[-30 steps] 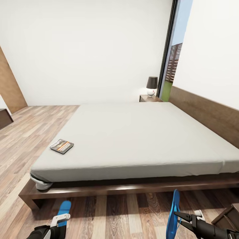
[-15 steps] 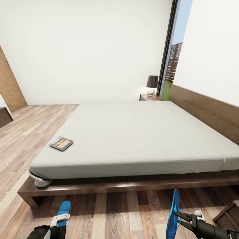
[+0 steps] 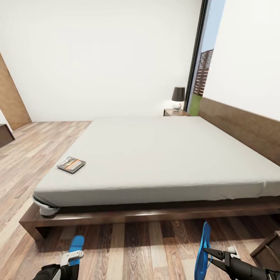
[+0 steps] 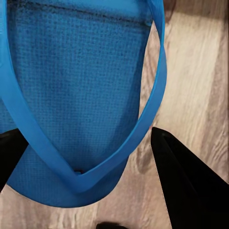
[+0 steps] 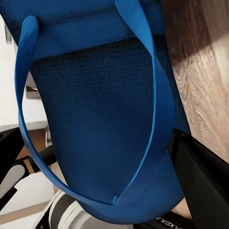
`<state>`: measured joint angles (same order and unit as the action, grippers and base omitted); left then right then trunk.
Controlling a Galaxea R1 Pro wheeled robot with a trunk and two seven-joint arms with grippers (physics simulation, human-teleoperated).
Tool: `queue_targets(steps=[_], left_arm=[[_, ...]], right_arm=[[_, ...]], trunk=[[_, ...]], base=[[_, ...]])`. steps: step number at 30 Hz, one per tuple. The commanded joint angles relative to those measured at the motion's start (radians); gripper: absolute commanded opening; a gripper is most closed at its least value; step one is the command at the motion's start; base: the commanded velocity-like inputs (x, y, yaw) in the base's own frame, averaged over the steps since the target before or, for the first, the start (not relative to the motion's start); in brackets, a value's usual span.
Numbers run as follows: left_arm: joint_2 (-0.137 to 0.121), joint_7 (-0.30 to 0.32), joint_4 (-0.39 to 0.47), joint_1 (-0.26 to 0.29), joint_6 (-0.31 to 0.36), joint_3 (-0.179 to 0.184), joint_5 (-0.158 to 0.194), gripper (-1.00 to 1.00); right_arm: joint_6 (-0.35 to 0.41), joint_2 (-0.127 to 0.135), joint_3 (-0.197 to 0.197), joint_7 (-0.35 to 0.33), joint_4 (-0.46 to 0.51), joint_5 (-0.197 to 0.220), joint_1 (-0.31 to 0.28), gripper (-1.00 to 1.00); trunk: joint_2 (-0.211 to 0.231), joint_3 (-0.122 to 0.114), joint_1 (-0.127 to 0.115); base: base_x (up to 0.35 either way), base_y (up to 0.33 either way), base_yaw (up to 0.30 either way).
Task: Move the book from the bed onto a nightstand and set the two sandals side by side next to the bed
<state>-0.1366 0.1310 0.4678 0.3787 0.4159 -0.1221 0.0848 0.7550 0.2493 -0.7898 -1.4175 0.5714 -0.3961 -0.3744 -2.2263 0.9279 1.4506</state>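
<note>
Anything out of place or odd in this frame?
The book lies askew near the bed's corner. Each gripper holds a blue sandal: left gripper, left sandal; right gripper, right sandal, turned on edge.

I am in a bedroom of a home. Ahead of me stands a large low bed (image 3: 155, 155) with a dark wood frame and a plain grey mattress, its headboard (image 3: 241, 128) running along the white wall on my right. At its far corner a dark nightstand (image 3: 175, 112) carries a small lamp (image 3: 178, 98) with a dark shade. Light-brown wood planks cover the floor (image 3: 35, 151), and a tall dark-framed window (image 3: 202, 66) shows a slatted fence outside.
</note>
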Motion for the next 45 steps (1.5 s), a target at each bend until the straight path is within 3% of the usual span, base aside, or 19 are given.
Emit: queue_targets(steps=[1,28,31,33,35,39,45], left_arm=[[0.002,-0.001,0.002,0.000,0.007,-0.004,0.006,-1.00],[0.002,0.001,0.002,0.000,-0.014,-0.010,0.018,-1.00],[-0.009,0.001,0.003,0.000,-0.012,-0.019,0.018,-1.00],[-0.052,0.005,0.003,0.000,-0.010,-0.050,0.019,-1.00],[-0.071,0.035,0.003,0.000,-0.010,-0.077,0.018,-1.00],[-0.083,0.185,0.003,0.000,-0.009,-0.099,0.012,-1.00],[-0.083,0.216,0.003,0.000,-0.012,-0.103,0.010,-1.00]], right_arm=[[0.011,-0.001,-0.006,-0.007,0.001,-0.010,-0.001,-1.00],[0.008,-0.001,-0.006,-0.006,0.001,-0.010,-0.001,-1.00],[0.008,-0.001,-0.006,-0.006,0.001,-0.010,-0.001,-1.00],[0.009,-0.001,-0.006,-0.007,0.001,-0.010,-0.001,-1.00],[0.009,-0.001,-0.006,-0.007,0.001,-0.010,-0.001,-1.00],[0.009,-0.001,-0.006,-0.006,0.001,-0.010,-0.001,-1.00],[0.009,-0.001,-0.006,-0.007,0.001,-0.010,-0.001,-1.00]], trunk=[[-0.008,0.004,0.004],[-0.197,0.089,0.107],[-0.218,0.098,0.119],[-0.232,0.104,0.126],[-0.246,0.111,0.134],[-0.274,0.123,0.149],[-0.275,0.146,0.152]], base=[[0.000,0.000,0.000],[0.000,0.000,0.000],[0.000,0.000,0.000],[0.000,0.000,0.000],[0.000,0.000,0.000],[0.000,0.000,0.000],[0.000,0.000,0.000]])
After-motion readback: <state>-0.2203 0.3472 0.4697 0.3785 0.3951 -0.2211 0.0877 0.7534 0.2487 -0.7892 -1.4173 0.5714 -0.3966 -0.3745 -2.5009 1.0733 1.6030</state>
